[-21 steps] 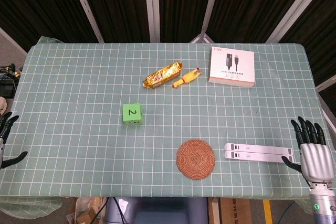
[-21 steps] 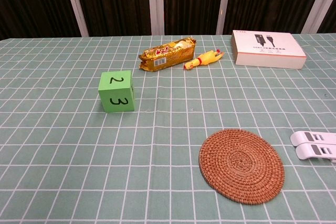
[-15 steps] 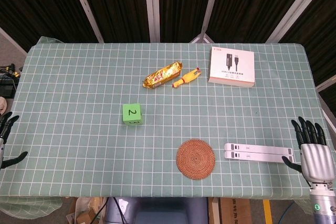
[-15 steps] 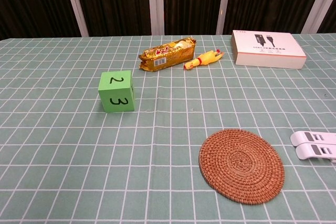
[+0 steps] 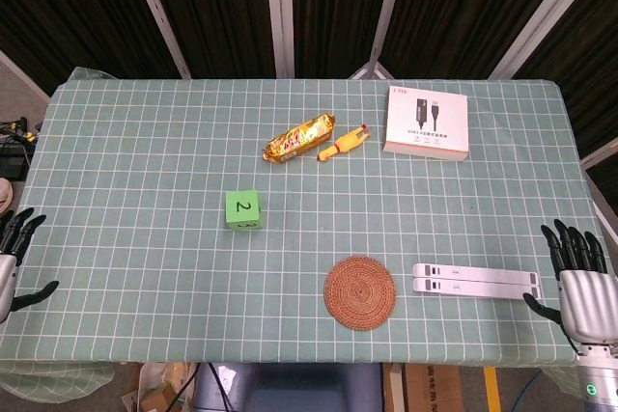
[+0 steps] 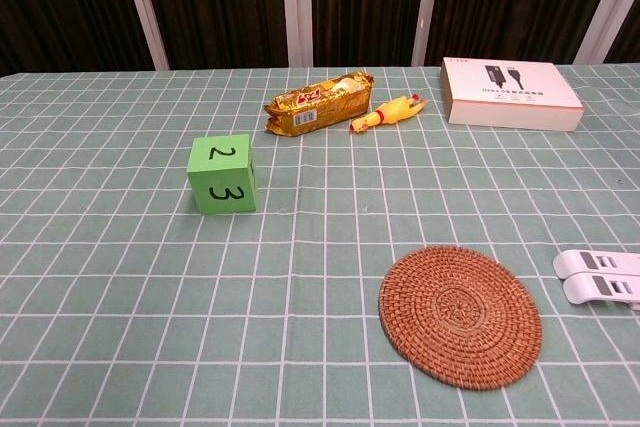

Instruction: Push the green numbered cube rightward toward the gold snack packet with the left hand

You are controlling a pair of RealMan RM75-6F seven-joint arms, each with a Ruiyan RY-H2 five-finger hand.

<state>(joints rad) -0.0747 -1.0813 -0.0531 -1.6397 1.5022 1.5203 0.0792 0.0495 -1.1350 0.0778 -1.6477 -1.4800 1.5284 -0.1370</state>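
Two robot hands wait at the table's edges, the left hand and right hand, both with fingers spread wide and holding nothing. The green numbered cube sits on the checked green tablecloth, well apart from the gold snack packet behind it to the right.

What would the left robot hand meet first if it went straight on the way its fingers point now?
Probably nothing: the left robot hand points up the table's left edge, and the green cube sits well off to its right.

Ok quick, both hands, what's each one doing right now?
Left hand: open, holding nothing, at the table's left edge.
Right hand: open, holding nothing, fingers spread.
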